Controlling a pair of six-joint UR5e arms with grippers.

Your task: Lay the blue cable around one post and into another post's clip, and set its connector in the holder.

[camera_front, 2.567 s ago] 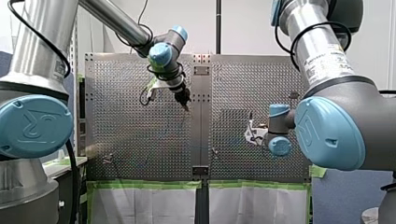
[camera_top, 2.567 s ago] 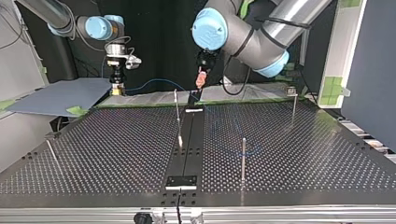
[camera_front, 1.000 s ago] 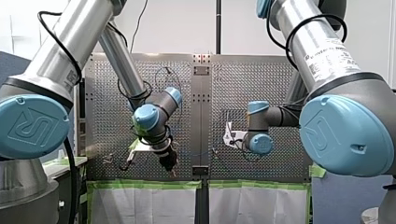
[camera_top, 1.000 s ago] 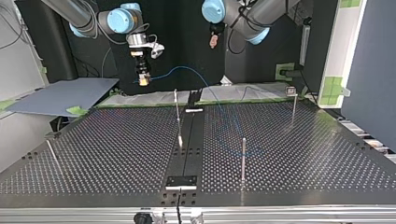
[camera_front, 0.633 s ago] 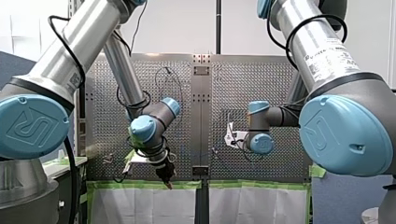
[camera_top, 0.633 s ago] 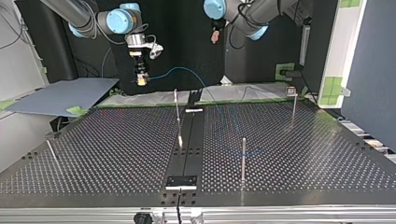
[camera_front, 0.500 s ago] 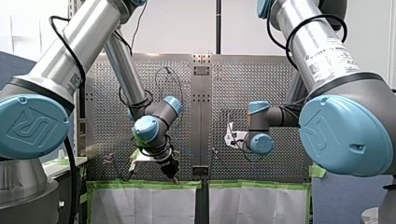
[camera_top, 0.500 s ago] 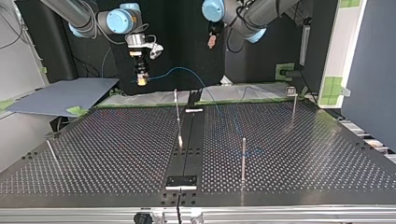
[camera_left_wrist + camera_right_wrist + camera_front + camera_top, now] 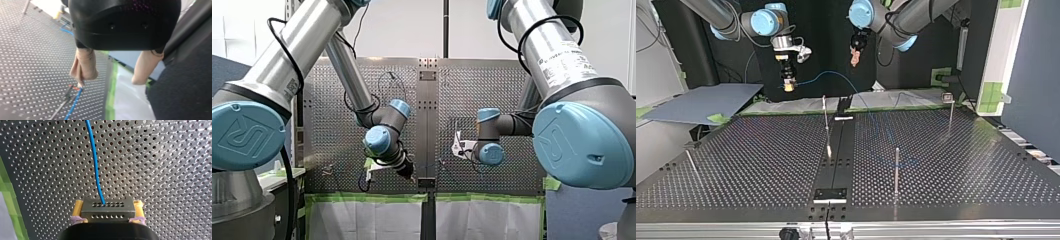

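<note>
My right gripper (image 9: 108,211) clamps the connector (image 9: 107,205) between yellow pads above the table (image 9: 162,170), and the blue cable (image 9: 94,157) runs ahead from it. My left gripper (image 9: 109,82) hangs spread and empty, with the cable beneath one fingertip.

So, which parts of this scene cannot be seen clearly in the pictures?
Front view: my right claw is hidden behind its own blue-capped wrist joint.
Right wrist view: the thin blue cable is cut off by the edge.
Top view: its path over the dark perforated table is too faint to follow.
Top view: whether the thin metal post at the right carries a clip is too small to tell.
</note>
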